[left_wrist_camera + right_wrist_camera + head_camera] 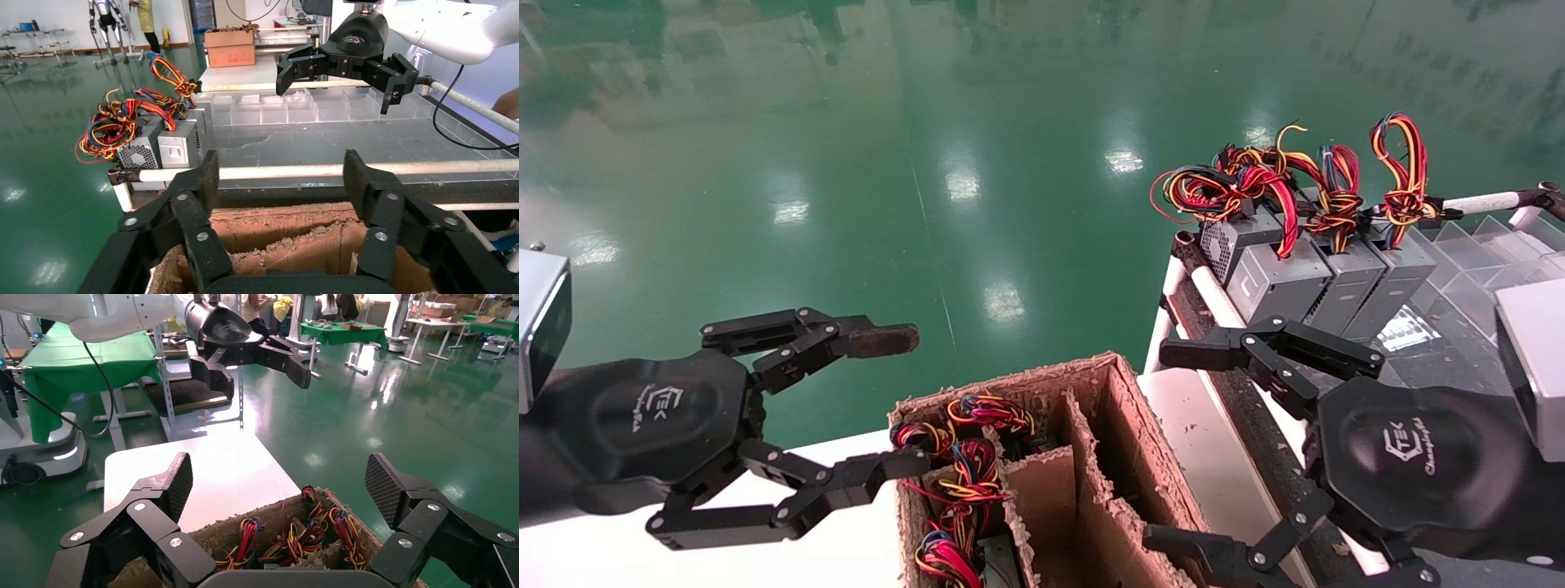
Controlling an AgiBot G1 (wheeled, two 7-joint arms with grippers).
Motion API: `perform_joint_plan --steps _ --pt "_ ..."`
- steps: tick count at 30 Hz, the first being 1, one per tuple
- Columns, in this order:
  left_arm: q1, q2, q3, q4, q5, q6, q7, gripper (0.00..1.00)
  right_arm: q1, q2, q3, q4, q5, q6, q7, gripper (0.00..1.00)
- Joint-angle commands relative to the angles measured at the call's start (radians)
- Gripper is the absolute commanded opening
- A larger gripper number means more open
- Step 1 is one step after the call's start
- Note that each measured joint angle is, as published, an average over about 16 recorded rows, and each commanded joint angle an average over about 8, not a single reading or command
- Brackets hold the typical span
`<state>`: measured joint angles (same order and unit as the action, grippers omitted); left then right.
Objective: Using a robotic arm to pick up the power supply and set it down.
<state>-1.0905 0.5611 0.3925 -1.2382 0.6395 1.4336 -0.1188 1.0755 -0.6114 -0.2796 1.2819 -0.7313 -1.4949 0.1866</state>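
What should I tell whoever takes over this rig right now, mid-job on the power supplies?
Left pincer: open, empty, hovering over the left edge of the cardboard box.
Right pincer: open, empty, hovering at the box's right side, near the rack rail.
Things: power supplies with bundled wires sit in the box's left and back middle compartments; the other compartments look empty. Several grey supplies already stand in a row on the rack to the right.
Done: some units are on the rack.
Left: nothing is gripped now; the supplies in the box are not yet picked up and set down.
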Motion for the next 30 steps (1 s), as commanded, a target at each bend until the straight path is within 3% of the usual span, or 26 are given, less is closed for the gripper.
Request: perform_joint_plan --steps 1,23,30 --pt "0.000 0.000 0.000 0.000 0.000 0.000 0.000 0.00 0.000 0.000 0.000 0.000 0.000 0.000 0.000 1.00" --pt "0.000 0.000 0.000 0.000 0.000 0.000 0.000 0.02 0.000 0.000 0.000 0.000 0.000 0.000 0.000 1.00" --pt "0.000 0.000 0.000 0.000 0.000 0.000 0.000 0.89 -0.002 0.003 -0.001 -0.002 -0.006 0.004 0.000 1.00"
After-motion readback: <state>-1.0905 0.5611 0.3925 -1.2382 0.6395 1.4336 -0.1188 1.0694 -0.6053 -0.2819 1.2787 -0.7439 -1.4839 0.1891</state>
